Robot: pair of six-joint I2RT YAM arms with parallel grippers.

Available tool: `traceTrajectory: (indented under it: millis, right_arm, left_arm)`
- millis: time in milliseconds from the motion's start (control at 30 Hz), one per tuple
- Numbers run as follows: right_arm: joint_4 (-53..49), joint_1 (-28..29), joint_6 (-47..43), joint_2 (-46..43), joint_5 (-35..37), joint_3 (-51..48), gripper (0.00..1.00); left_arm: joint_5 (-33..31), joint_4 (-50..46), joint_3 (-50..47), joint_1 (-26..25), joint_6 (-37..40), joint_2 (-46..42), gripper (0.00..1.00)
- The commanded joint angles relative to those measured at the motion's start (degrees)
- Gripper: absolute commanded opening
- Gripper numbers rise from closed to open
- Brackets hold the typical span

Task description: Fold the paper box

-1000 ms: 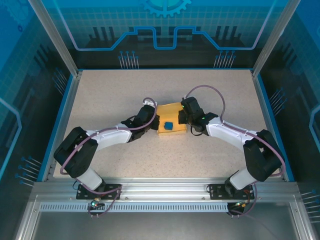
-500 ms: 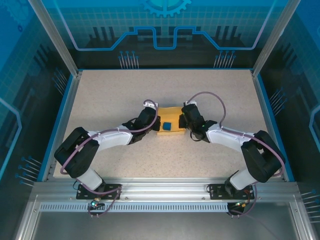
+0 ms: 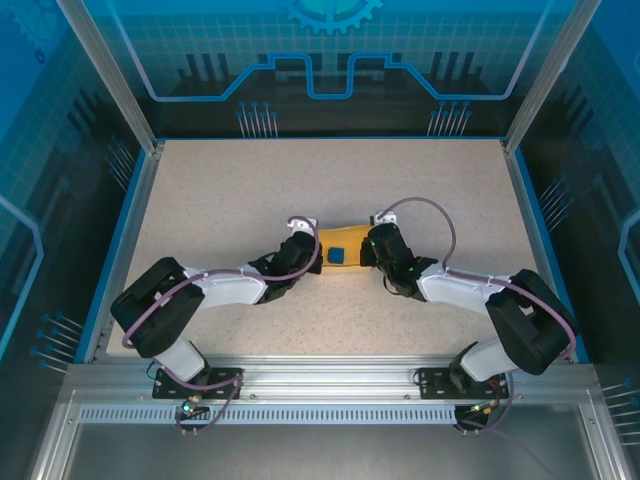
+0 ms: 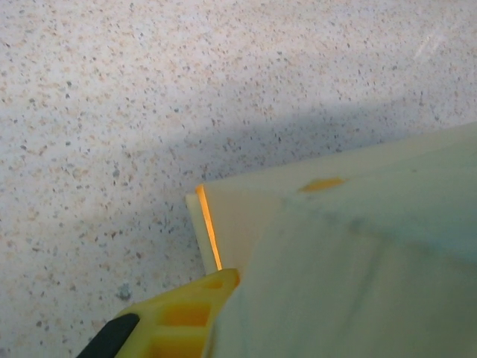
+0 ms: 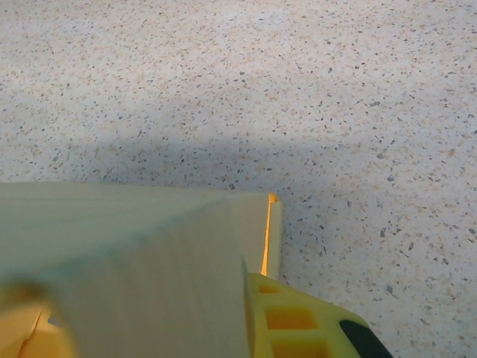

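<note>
Two arms worked the scene, and there was one paper box [image 3: 345, 243] between them, which I take as my landmark. It lay as a pale yellow patch with one small blue object [image 3: 336, 256] resting on its upper face. Around it stretched one speckled table [image 3: 230, 190].

The left gripper [image 3: 316, 252] sat against the box's left end and the right gripper [image 3: 367, 250] against its right end, so the box was pinned between the two wrists from the top view. On the left wrist camera I counted one yellow finger [image 4: 182, 319] at the near corner of the box [image 4: 358, 246], touching or almost touching the card, with a thin orange seam showing along the card's edge. The right wrist camera gave the mirror picture: one yellow finger [image 5: 298, 321] just beside the box's [image 5: 134, 261] corner and the same bright seam. A pale flap stood so close to each lens that it blurred and hid the second finger, so I could not tell whether either tool was wide, narrow, or clamped on card.

Beyond the box the tabletop lay bare on the far side and off each end, and the blue rim [image 3: 325, 139] of the table stood well apart from it. Nearer than the box, the two forearms angled back and crowded that side.
</note>
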Motion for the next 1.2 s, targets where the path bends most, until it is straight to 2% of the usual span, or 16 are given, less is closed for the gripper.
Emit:
traceTrajectory:
  millis: [0,167,467,733,800,1000,1167]
  right_arm:
    - [3.42,1.86,-1.36,-0.87,1.62,-2.94,0.08]
    - [7.5,3.85,-1.83,-1.13,4.39,-6.11,0.08]
    - [9.05,6.17,-2.25,-1.44,8.22,-8.28,0.07]
    - [8.34,6.81,-1.97,-1.75,9.7,-8.12,0.07]
    - [8.25,6.78,-2.1,-1.75,9.79,-8.01,0.07]
    - [7.99,6.91,-2.69,-1.46,9.96,-7.28,0.07]
    - [8.08,6.84,-2.99,-1.48,9.99,-7.24,0.07]
  left_arm:
    - [-1.44,4.06,-3.06,-1.04,-0.56,-0.12,0.14]
    - [-2.15,6.44,-5.12,-1.51,-0.77,-0.46,0.16]
    - [-1.22,7.23,-6.97,-1.59,-0.55,-4.29,0.29]
    - [2.09,6.38,-11.01,-1.6,-0.39,-10.21,0.53]
    - [3.52,4.81,-12.16,-1.65,-0.08,-12.52,0.58]
    - [9.95,-1.41,-13.41,-1.58,1.82,-22.21,0.62]
    - [11.14,-6.9,-9.67,-1.5,3.22,-28.93,0.65]
